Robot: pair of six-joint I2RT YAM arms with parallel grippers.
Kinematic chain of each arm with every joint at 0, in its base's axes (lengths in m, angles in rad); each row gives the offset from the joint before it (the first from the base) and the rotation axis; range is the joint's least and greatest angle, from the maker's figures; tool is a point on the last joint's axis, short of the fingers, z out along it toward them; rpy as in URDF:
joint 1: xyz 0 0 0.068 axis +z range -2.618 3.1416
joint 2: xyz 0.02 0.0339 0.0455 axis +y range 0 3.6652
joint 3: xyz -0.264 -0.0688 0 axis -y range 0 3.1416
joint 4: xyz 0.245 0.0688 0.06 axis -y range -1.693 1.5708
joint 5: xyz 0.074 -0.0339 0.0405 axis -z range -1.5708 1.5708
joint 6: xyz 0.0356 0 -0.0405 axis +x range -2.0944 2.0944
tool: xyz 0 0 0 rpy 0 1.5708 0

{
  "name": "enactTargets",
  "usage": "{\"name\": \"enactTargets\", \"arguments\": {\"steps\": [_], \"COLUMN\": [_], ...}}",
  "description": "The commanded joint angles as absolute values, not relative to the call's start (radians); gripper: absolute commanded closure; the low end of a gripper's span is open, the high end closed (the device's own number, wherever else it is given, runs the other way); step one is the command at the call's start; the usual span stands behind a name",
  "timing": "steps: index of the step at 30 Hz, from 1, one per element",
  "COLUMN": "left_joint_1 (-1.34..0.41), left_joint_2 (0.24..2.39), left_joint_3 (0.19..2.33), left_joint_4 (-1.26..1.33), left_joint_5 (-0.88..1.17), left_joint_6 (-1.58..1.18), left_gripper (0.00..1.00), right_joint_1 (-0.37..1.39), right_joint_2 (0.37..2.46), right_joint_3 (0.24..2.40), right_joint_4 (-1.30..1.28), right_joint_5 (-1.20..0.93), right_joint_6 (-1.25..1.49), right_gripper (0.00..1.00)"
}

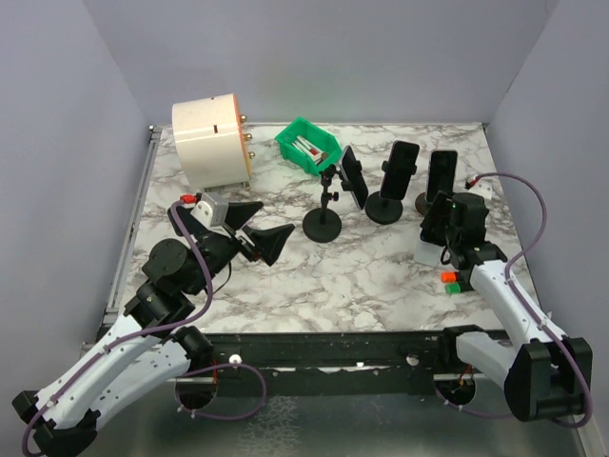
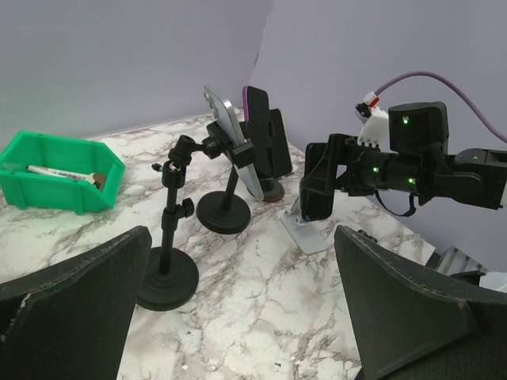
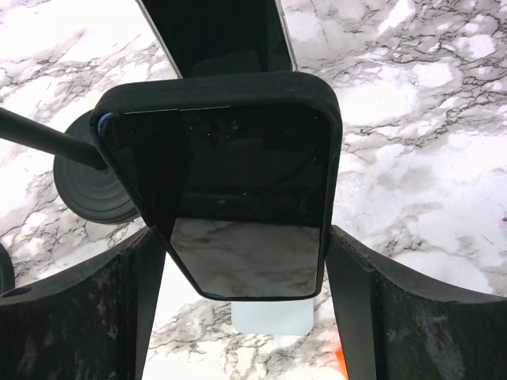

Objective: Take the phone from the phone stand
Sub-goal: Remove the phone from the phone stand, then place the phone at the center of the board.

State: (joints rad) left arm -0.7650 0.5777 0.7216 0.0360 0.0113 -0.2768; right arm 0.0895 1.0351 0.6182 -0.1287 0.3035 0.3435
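Note:
A phone in a black case [image 3: 230, 182] leans on a white phone stand [image 3: 273, 317] at the right of the table. My right gripper [image 3: 247, 241] is closed on the phone's lower half, with its fingers [image 3: 356, 309] gripping both side edges. From the left wrist view the phone [image 2: 318, 184] stands upright on the white stand [image 2: 309, 233] with the right gripper [image 2: 337, 178] around it. The top view shows the right gripper [image 1: 445, 227] covering most of the phone above the stand's base [image 1: 430, 253]. My left gripper [image 1: 271, 228] hovers open and empty left of centre.
Three more phones stand behind: one [image 1: 354, 176] on a black jointed stand [image 1: 324, 226], one [image 1: 402, 164] on a round black stand [image 1: 384, 208], one [image 1: 441, 174] at the far right. A green bin [image 1: 309, 146] and a white cylinder [image 1: 211, 141] sit at the back. Orange and green markers [image 1: 450, 281] lie near the right arm.

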Motion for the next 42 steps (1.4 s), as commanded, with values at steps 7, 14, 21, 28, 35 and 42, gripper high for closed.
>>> {"name": "enactTargets", "arguments": {"steps": [7,14,21,28,35,42], "left_joint_1": [-0.761,-0.761,-0.761,-0.761,-0.761,-0.761], "left_joint_2": [0.568,0.561,0.555,0.551,0.542,0.53], "left_joint_3": [0.723,0.723,0.721,0.722,0.723,0.726], "left_joint_4": [0.045,0.046,0.046,0.047,0.046,0.049], "left_joint_5": [0.034,0.036,0.037,0.041,0.039,0.054], "left_joint_6": [-0.287,-0.288,-0.29,-0.294,-0.302,-0.319], "left_gripper": [0.01,0.01,0.01,0.01,0.01,0.01], "right_joint_1": [0.08,0.081,0.081,0.08,-0.051,-0.204], "right_joint_2": [0.931,0.872,0.868,0.999,1.147,1.236], "right_joint_3": [0.675,0.739,0.884,1.051,1.133,1.148], "right_joint_4": [-0.204,-0.28,-0.372,-0.418,-0.411,-0.416], "right_joint_5": [0.283,0.284,0.293,0.335,0.334,0.244], "right_joint_6": [0.33,0.321,0.339,0.362,0.379,0.393], "right_gripper": [0.42,0.42,0.43,0.43,0.45,0.46]}}
